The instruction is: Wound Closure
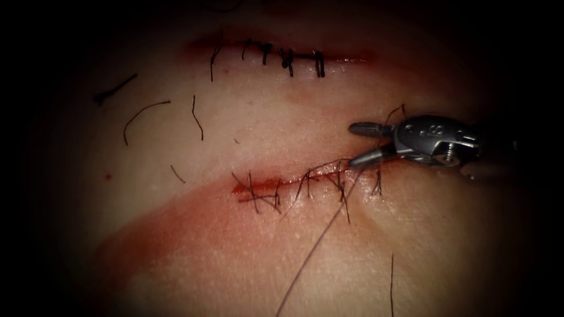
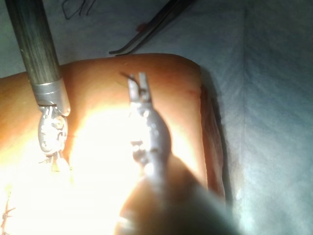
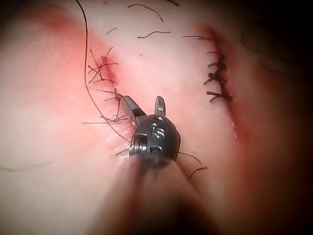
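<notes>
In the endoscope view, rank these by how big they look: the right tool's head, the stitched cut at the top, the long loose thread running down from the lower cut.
1. Long loose thread, longest by reach.
2. Stitched cut at the top.
3. Right tool, jaws open, holding nothing.

The cut lies farther from the camera, so ranks 2 and 3 are unsure.

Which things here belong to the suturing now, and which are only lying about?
In the job:
right tool, jaws open, holding nothing
left tool
lower cut
long thread running from it

Lying about:
cut thread ends
stitched upper cut
forceps on the cloth
</notes>
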{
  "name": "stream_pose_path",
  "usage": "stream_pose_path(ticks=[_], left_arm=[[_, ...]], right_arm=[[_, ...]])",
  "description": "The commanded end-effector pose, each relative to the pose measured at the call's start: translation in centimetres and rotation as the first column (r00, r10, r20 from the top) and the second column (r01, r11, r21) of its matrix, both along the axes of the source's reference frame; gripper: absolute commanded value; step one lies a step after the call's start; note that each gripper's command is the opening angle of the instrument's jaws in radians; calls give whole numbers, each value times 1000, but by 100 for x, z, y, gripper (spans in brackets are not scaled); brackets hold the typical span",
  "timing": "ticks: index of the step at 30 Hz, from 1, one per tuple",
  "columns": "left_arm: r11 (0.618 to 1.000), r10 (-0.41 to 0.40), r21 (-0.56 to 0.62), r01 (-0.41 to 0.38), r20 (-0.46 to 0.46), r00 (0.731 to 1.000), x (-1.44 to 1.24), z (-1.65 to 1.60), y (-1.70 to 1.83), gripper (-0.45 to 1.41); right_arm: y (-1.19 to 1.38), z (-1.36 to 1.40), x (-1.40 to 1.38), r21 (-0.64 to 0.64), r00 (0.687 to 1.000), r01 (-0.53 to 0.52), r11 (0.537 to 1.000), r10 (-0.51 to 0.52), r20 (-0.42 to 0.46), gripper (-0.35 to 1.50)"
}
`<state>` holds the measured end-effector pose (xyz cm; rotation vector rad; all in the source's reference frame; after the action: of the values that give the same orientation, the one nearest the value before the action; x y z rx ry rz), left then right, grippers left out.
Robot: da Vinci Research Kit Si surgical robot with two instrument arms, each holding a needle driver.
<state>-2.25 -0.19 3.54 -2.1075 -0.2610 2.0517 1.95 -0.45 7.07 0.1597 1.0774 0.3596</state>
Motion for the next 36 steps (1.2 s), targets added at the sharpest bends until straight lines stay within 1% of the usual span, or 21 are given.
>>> stream_pose_path(ticks=[1,6,7,15,16,18,23,28,30,31,32,35,36], left_arm=[[1000,6,0,-6,4,1000,-7,6,-2,-45],[1000,7,-4,-7,5,1000,-6,10,18,-45],[1000,9,-9,-9,1,1000,-5,16,29,-45],[1000,-10,7,10,-21,1000,0,58,75,-45],[1000,-17,10,17,-27,1000,0,66,83,-45],[999,-28,17,29,-59,998,0,96,106,-45],[999,-40,22,42,-81,996,0,131,130,-45],[999,-39,29,43,-111,993,-6,171,166,-45],[999,-32,22,36,-133,991,-10,204,187,-45],[999,-34,20,37,-135,990,-10,211,190,-45],[999,-36,16,39,-156,987,-9,227,196,-45],[998,-38,34,45,-170,985,-8,256,201,-45],[998,-33,47,42,-184,982,-9,277,200,-45]], right_arm=[[-15,12,17,-6,1000,-3,1000,3,-22,123],[-31,15,27,-21,999,-5,1000,4,-48,123],[-35,12,26,-29,998,-3,1000,2,-59,123],[-49,0,13,-31,995,-4,999,1,-98,121],[-50,-1,11,-32,995,-2,999,-1,-99,121],[-52,-3,2,-34,994,-2,999,-1,-109,119],[-56,-5,-8,-33,992,-6,999,2,-125,119],[-60,-9,-13,-39,989,-17,999,11,-146,118],[-64,-13,-20,-39,984,-30,999,23,-174,118],[-66,-14,-22,-41,983,-34,999,26,-182,118],[-67,-17,-26,-37,979,-43,998,34,-199,118],[-66,-19,-30,-32,977,-50,998,42,-210,118],[-65,-20,-31,-26,975,-57,998,50,-216,118]])
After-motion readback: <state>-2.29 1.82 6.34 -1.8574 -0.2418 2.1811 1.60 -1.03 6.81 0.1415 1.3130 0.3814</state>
